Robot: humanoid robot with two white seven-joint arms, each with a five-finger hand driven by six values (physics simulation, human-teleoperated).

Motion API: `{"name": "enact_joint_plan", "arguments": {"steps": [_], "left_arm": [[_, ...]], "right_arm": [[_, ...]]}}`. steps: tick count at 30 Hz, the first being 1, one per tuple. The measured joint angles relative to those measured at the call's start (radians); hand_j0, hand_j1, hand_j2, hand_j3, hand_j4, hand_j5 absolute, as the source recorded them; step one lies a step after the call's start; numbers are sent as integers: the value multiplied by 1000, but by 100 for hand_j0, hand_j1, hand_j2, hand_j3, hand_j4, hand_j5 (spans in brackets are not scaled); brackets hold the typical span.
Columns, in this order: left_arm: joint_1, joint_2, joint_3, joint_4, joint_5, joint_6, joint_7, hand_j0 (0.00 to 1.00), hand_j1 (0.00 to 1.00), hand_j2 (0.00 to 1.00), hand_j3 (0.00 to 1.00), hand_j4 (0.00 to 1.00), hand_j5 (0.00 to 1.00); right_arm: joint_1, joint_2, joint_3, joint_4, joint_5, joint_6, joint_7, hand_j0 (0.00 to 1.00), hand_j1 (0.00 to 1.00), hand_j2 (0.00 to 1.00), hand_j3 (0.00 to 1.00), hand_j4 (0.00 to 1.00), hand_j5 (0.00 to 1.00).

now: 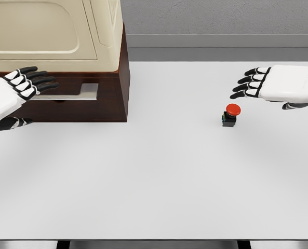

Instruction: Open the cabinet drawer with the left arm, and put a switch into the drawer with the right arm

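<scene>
At the far left you had the left hand [18, 88] hovering in front of the cabinet [65, 52], its black-tipped fingers [39, 80] spread and holding nothing, pointing toward the metal handle [76, 92] on the dark wood drawer [99, 104]. The drawer looked shut, flush with the cabinet's base, so I judged you were at the very first step: the pull had not begun. Your next move called for getting those fingers around or behind the thin silvery L-shaped bar and drawing it toward the near side. Above the drawer the cabinet body was a smooth cream shell with a rounded recessed panel, glossy against the matte brown base. The white table [143, 181] was flat and plain. Further right, the switch [230, 115] stood upright on the table, well apart from the cabinet: a small dark boxy housing topped with a round red mushroom cap. At the far right your right hand [278, 85] hung above and just beyond the switch, fingers extended and parted, gripping nothing, not touching it.
</scene>
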Motion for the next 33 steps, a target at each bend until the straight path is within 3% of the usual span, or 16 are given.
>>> {"name": "enact_joint_plan", "arguments": {"steps": [3,5,7,9,13,16,18,33], "left_arm": [[-14,-15,0,0,-1,0,-1,100,100,100,100,100,100],[-28,-34,1,0,-2,0,-2,100,100,100,100,100,100],[-23,-42,0,0,22,0,-2,100,100,100,100,100,100],[-28,-42,-6,1,60,0,-2,100,100,100,100,100,100],[-60,-8,-59,1,138,0,-2,100,100,100,100,100,100],[-113,14,-106,1,174,0,-8,97,97,97,97,97,97],[-118,23,-136,1,196,0,-21,97,97,97,97,97,97],[-117,83,-219,19,307,21,-50,98,98,98,98,98,98]], "right_arm": [[-2,3,1,1,-1,0,0,100,100,100,100,100,100],[-41,4,0,1,-4,0,0,100,100,100,100,100,100],[-44,-2,3,4,-1,0,0,100,100,100,100,100,100],[-94,5,40,7,13,1,0,100,100,100,100,100,100],[-123,66,141,9,38,0,0,100,100,100,100,100,100],[-121,106,178,17,54,0,0,100,100,100,100,100,100],[-121,124,190,24,63,0,0,100,100,100,100,100,100],[-140,212,236,254,106,0,0,100,100,100,100,100,100]]}}
